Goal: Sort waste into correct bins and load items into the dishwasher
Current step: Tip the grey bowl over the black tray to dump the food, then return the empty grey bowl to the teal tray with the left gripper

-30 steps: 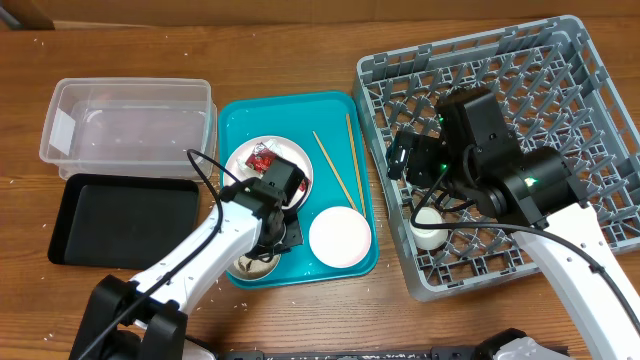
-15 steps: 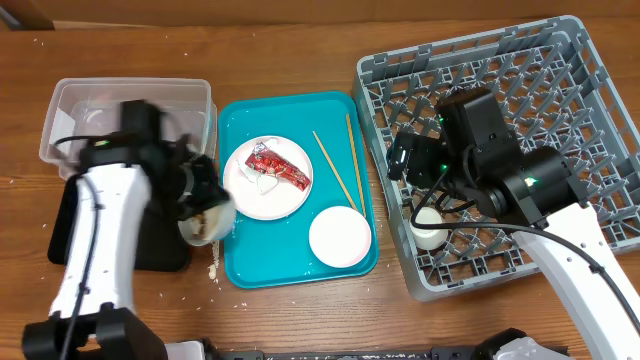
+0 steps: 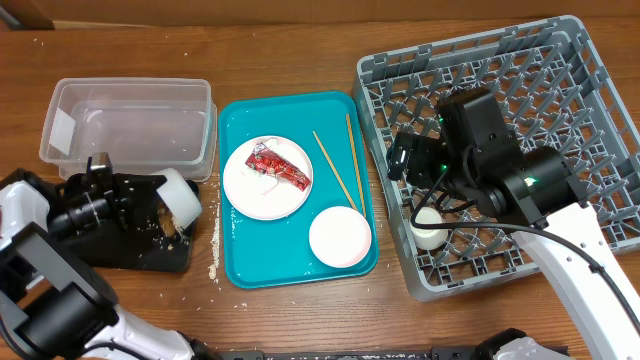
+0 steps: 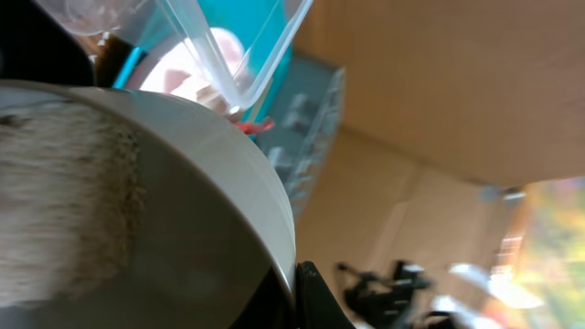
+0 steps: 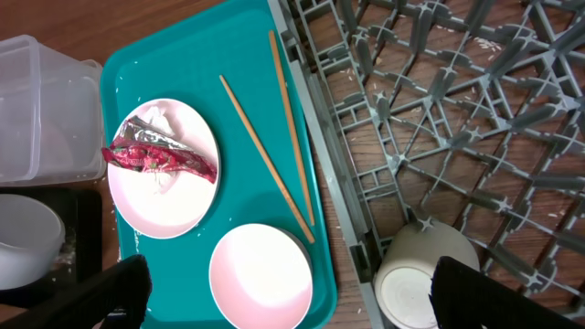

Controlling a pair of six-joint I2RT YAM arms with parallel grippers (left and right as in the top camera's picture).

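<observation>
My left gripper (image 3: 158, 196) is shut on a white bowl (image 3: 184, 197), tipped on its side over the black tray (image 3: 100, 235). The bowl (image 4: 183, 183) fills the lower left of the left wrist view. Loose rice and scraps (image 3: 166, 230) lie in the tray by the bowl's mouth. My right gripper (image 3: 402, 160) is open and empty above the grey dish rack's (image 3: 560, 110) left edge; it also shows in the right wrist view (image 5: 288, 283). A white cup (image 5: 425, 274) lies in the rack. A white plate (image 5: 174, 201) holds the red wrapper (image 5: 160, 160). Chopsticks (image 5: 288, 137) and an upturned bowl (image 5: 260, 279) lie on the teal tray.
The clear tub (image 3: 130, 120) stands behind the black tray. The teal tray (image 3: 240, 115) sits between the bins and the rack. Spilled rice (image 3: 213, 265) dots the table between the black tray and the teal tray.
My left arm has carried the bowl from the teal tray leftward to the black tray and tipped it. Rice now lies on the table. The right arm has not moved.
</observation>
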